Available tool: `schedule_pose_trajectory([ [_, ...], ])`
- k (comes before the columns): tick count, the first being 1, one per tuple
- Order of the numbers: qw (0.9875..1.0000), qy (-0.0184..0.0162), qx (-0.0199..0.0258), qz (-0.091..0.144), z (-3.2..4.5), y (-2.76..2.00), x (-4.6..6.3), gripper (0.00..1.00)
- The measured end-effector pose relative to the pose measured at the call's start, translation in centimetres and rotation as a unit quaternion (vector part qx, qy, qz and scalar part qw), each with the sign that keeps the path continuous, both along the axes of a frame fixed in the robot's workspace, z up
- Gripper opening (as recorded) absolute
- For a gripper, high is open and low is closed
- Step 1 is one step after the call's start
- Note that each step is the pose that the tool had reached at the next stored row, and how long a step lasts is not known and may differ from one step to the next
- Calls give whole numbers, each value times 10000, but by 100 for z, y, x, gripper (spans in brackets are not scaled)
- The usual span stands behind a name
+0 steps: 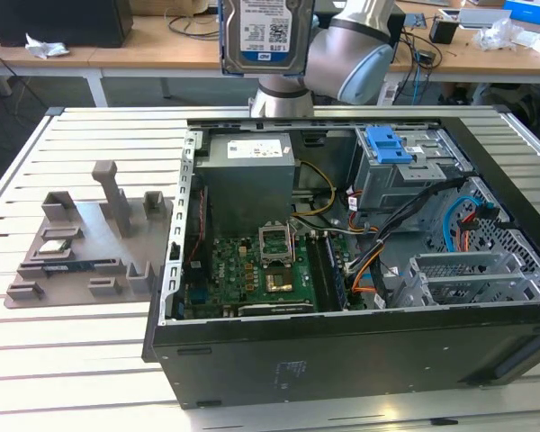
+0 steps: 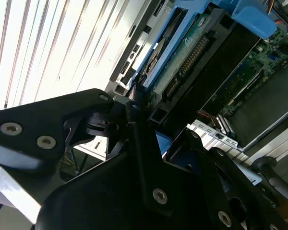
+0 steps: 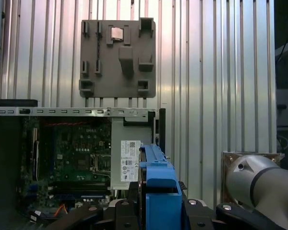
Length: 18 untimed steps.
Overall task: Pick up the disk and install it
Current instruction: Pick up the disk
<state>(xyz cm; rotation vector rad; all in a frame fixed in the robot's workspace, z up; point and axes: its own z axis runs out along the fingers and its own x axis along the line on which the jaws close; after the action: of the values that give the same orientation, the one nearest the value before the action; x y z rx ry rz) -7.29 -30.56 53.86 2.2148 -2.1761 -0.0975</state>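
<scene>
Gripper (image 3: pixel 159 211) is clamped on the disk (image 1: pixel 268 34), which hangs above the case (image 1: pixel 342 360). It looks stiff, dense and shock-sensitive, so I'd hold it by the blue rails (image 3: pixel 156 172), not the label face.

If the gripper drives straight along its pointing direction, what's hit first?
Likely the power supply: the gripper points down, and the disk it holds hangs over that box in the first wrist view. Depth unclear.

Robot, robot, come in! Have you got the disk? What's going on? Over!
Pincer shut on disk. Disk up in the air over the open case, not in. Cables run past the blue bracket.
</scene>
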Motion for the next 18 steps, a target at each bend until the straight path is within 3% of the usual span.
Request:
schedule_pose_trajectory([
  [6,10000,0,1,1,-4,-7,144,37],
  [9,10000,1,0,0,-6,-73,165,37],
  [10,10000,2,0,1,-7,-104,173,37],
  [13,10000,4,0,0,-19,-279,216,37],
  [17,10000,4,0,0,-58,-430,240,37],
  [18,10000,4,0,0,-97,-527,256,37],
])
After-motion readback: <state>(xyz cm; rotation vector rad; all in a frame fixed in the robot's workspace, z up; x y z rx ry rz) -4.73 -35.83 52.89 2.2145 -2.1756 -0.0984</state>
